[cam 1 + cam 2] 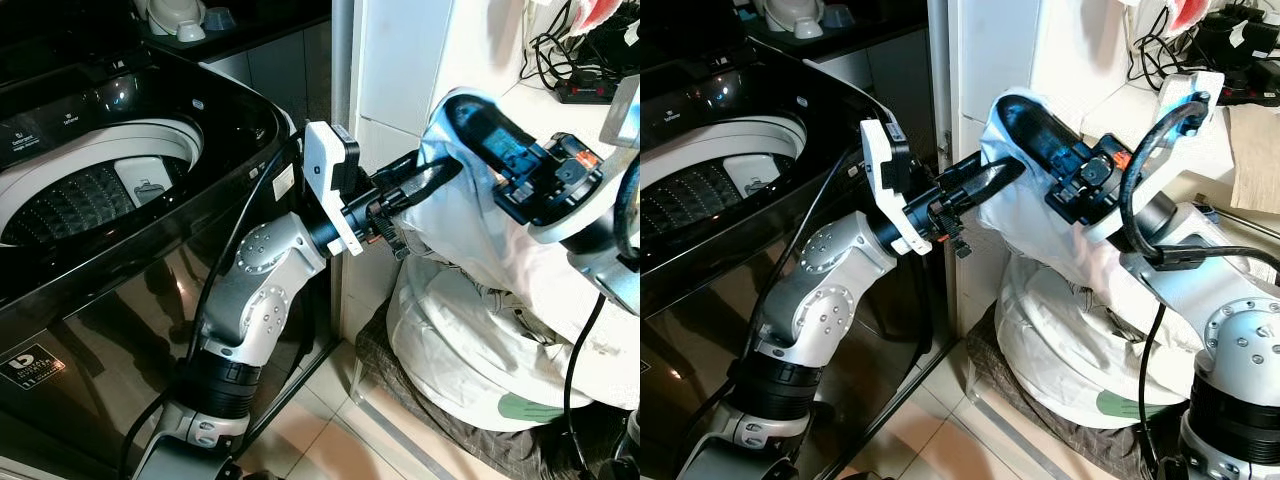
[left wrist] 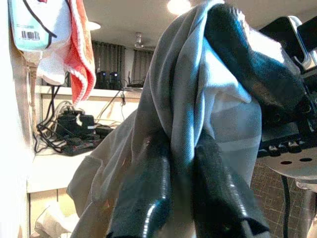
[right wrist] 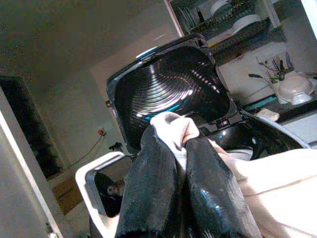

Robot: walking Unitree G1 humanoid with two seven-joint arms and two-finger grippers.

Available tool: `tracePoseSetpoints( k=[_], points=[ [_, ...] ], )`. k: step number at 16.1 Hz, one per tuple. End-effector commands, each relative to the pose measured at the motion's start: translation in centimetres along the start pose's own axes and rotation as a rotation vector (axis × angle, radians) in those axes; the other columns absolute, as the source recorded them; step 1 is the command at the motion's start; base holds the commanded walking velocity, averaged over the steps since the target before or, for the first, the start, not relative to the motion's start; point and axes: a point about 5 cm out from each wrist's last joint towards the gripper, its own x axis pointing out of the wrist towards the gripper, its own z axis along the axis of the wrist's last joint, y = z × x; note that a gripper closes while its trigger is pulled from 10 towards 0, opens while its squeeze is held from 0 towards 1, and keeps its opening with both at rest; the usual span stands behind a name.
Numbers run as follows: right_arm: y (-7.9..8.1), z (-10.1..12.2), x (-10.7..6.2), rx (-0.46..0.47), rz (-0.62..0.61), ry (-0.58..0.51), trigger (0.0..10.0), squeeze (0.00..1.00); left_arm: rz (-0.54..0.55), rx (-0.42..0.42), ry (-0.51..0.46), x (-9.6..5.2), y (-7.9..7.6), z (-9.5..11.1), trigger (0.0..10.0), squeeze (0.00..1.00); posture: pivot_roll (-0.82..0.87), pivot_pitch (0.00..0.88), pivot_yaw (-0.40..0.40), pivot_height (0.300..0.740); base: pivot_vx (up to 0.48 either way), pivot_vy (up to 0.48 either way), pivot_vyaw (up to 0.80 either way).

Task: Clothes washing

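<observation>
Hands left (image 1: pixel 425 185) and right (image 1: pixel 1025 120) both pinch soft, creased white garment (image 1: pixel 470 240) beside glossy washer (image 1: pixel 150 200).

R gripper (image 3: pixel 181 148) fingers pinching white cloth (image 3: pixel 173 126), washer lid (image 3: pixel 168 94) behind.

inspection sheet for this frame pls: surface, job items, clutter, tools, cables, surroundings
Surface: tiled floor.
Job's things: white garment held up between both tools; top-load washer with lid open, drum visible; white laundry basket on dark cloth.
Clutter: red-and-white cloth hanging.
Grippers: left tool and right tool both shut on the garment.
Cables: black cables and power strip on counter.
Surroundings: dishes behind washer.
</observation>
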Motion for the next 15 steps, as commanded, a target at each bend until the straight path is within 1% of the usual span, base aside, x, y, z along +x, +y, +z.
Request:
tracePoseSetpoints(
  k=[1,7,8,9,10,11,12,13,14,15],
  points=[
    [0.3,0.1,0.1,-0.021,0.006,-0.006,0.0,0.0,0.002,0.01,-0.016,-0.1,0.2,0.3,0.0,0.0,-0.09,0.0,0.029,0.74,0.0,0.0,0.0],
    [0.2,0.0,0.2,-0.04,-0.009,0.011,0.0,0.0,0.01,0.021,-0.016,-0.2,0.6,0.4,0.0,0.0,-0.09,0.0,0.03,0.74,0.0,0.0,0.0],
    [0.1,-0.1,0.2,-0.049,-0.023,0.018,10.0,1.0,0.025,0.032,-0.014,-0.3,0.8,0.5,0.0,0.0,-0.09,0.0,0.03,0.74,0.0,0.0,0.0],
    [0.0,-0.2,0.2,-0.037,-0.023,0.021,10.0,1.0,0.038,0.041,-0.012,-0.4,1.0,0.5,0.0,0.0,-0.09,0.0,0.03,0.74,0.0,0.0,0.0],
    [-0.1,-0.3,0.1,-0.045,-0.027,0.038,10.0,1.0,0.086,0.085,0.01,-0.9,2.0,0.8,0.0,0.0,-0.09,0.0,0.036,0.74,0.0,0.0,0.0],
    [-0.4,-0.6,0.0,-0.08,-0.066,0.076,10.0,1.0,0.125,0.129,0.034,-1.3,3.0,1.1,0.0,0.0,-0.09,0.0,0.037,0.74,0.0,0.0,0.0],
    [-1.0,-1.3,-0.5,-0.147,-0.125,0.166,10.0,0.82,0.196,0.215,0.08,-2.2,4.8,2.0,0.0,0.0,-0.09,0.0,0.039,0.74,0.0,0.0,0.0],
    [-1.1,-1.7,-0.7,-0.172,-0.142,0.208,10.0,0.82,0.227,0.253,0.098,-2.5,5.6,2.5,0.0,0.0,-0.09,0.0,0.039,0.74,0.0,0.0,0.0],
    [-1.2,-2.2,-1.0,-0.205,-0.149,0.26,10.0,0.0,0.275,0.325,0.14,-3.2,6.9,3.5,0.0,0.0,-0.08,0.0,0.042,0.74,0.0,0.0,0.0],
    [-1.1,-2.9,-1.7,-0.249,-0.151,0.334,10.0,0.0,0.424,0.51,0.215,-5.0,10.2,7.0,0.0,0.0,-0.07,0.0,0.046,0.74,0.0,0.0,0.0]
  ],
)
